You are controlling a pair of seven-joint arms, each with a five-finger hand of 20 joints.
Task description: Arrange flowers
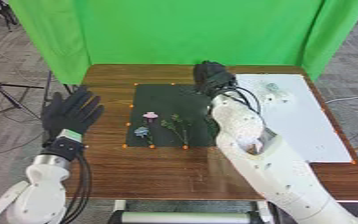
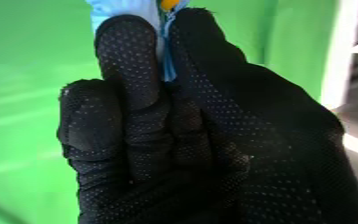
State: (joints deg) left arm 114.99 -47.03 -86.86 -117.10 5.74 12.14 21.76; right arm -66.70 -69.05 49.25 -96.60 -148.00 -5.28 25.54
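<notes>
Well, we see the right robot hand (image 1: 213, 75) over the far part of the table (image 1: 113, 175), near the far edge of the dark mat (image 1: 162, 97). In the right wrist view, this robot hand (image 2: 198, 75) is narrowed, with a pale blue item (image 2: 127, 7) pinched between its thumb and fingers; a bit of yellow (image 2: 168, 4) shows beside the blue. It looks like a flower.

On the mat, we find a pink flower (image 1: 150, 115), with a blue flower (image 1: 142, 131) just nearer to us and slightly left of it. Green sprigs (image 1: 176, 125) lie to their right. On the white sheet (image 1: 313, 137), right of the mat, we see a pale greenish thing (image 1: 275, 91), too small to make out.

Our left robot hand (image 1: 69, 109) is wide open by the table's left edge, fingers straight and spread. Behind the table hangs a green curtain (image 1: 189, 32).
</notes>
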